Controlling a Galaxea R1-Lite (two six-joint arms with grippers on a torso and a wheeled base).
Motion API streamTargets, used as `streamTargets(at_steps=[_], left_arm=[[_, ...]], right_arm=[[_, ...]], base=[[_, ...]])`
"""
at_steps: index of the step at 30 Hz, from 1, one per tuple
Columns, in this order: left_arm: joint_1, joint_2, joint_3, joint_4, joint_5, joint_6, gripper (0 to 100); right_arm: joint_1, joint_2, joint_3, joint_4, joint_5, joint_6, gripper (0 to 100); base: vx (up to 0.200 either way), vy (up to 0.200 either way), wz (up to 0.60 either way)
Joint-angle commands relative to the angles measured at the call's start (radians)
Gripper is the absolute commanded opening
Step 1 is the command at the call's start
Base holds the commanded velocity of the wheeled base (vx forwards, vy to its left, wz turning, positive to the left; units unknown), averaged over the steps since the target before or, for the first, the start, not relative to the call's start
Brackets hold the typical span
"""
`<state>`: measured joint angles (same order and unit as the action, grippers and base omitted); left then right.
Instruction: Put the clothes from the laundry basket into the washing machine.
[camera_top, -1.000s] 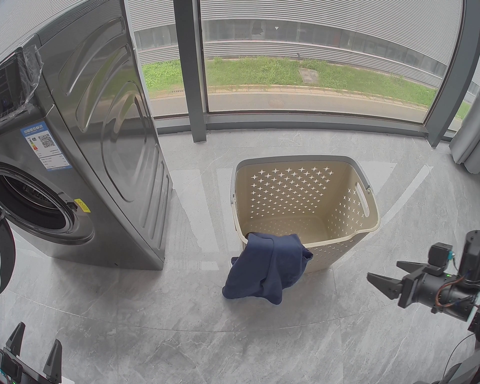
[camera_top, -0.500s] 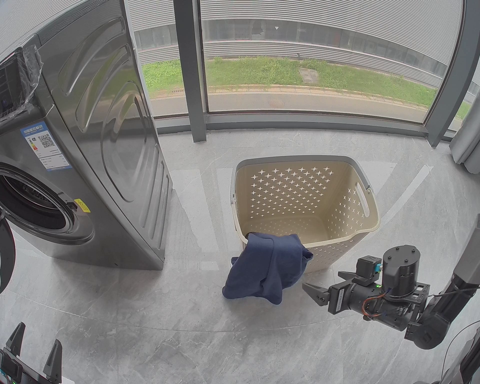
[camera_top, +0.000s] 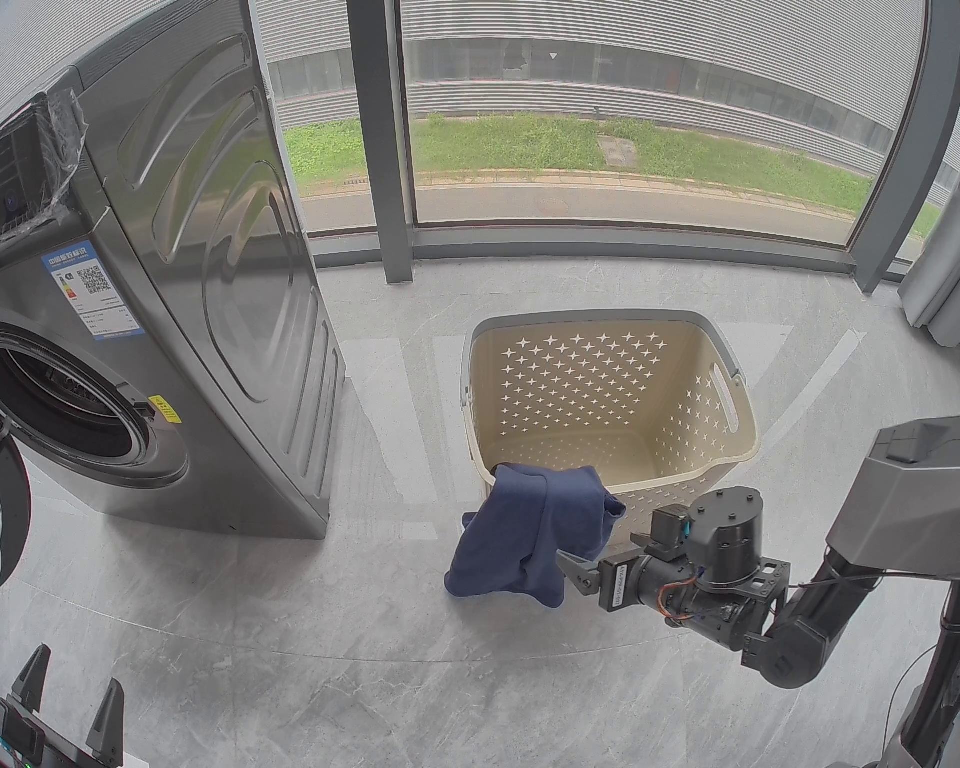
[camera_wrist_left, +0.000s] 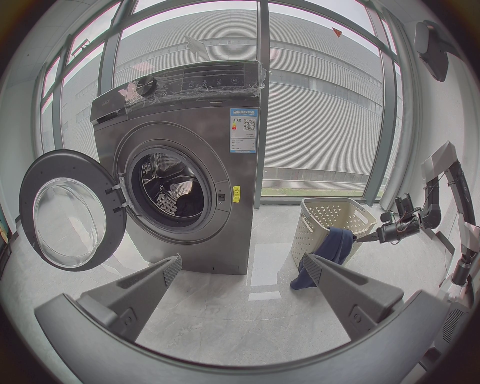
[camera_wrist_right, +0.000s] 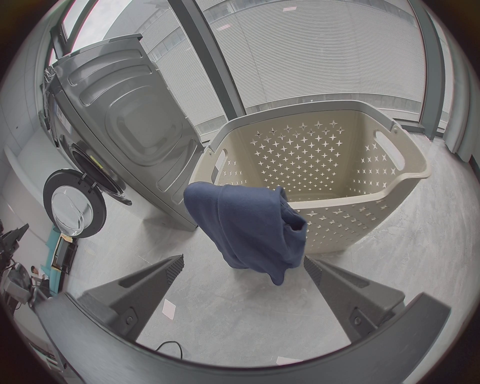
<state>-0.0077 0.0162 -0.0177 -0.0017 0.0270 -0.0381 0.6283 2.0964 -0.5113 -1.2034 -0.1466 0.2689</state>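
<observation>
Here the navy garment (camera_top: 530, 545) hangs over the near rim of the laundry basket (camera_top: 600, 318), most of it drooping outside toward the floor. The right pincer (camera_top: 597, 553) is open at the cloth's lower edge; I cannot tell whether it touches. The left pincer (camera_top: 72, 690), also open, sits low and well apart, facing the washing machine (camera_wrist_left: 200, 150), whose door (camera_wrist_left: 70, 215) stands open.

Laundry corner in a glass-walled room; reads as a showroom or test space rather than a lived-in home. Grey front-load washing machine (camera_wrist_left: 235, 225) on polished grey stone floor (camera_top: 350, 650), plastic film (camera_wrist_left: 200, 92) over its control panel. Cream laundry basket (camera_top: 600, 322) alongside. Floor-to-ceiling windows (camera_top: 620, 200); grass strip (camera_top: 560, 140) and ribbed facade (camera_top: 650, 25) outside.
</observation>
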Motion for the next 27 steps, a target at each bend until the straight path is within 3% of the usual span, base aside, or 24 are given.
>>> streamTargets(at_steps=[1,25,26,27], left_arm=[[0.000,-0.012,0.016,-0.001,0.001,0.000,100],[0.000,-0.010,0.016,0.000,0.001,0.000,100],[0.000,-0.010,0.016,-0.001,0.001,0.000,100],[0.000,-0.010,0.016,-0.001,0.001,0.000,100]], right_arm=[[-0.001,0.082,-0.070,0.004,-0.002,0.000,100],[-0.019,0.304,-0.374,0.005,0.005,-0.008,100],[-0.019,0.307,-0.377,0.005,0.005,-0.008,0],[-0.019,0.307,-0.377,0.005,0.005,-0.008,0]], base=[[0.000,0.000,0.00],[0.000,0.000,0.00],[0.000,0.000,0.00],[0.000,0.000,0.00]])
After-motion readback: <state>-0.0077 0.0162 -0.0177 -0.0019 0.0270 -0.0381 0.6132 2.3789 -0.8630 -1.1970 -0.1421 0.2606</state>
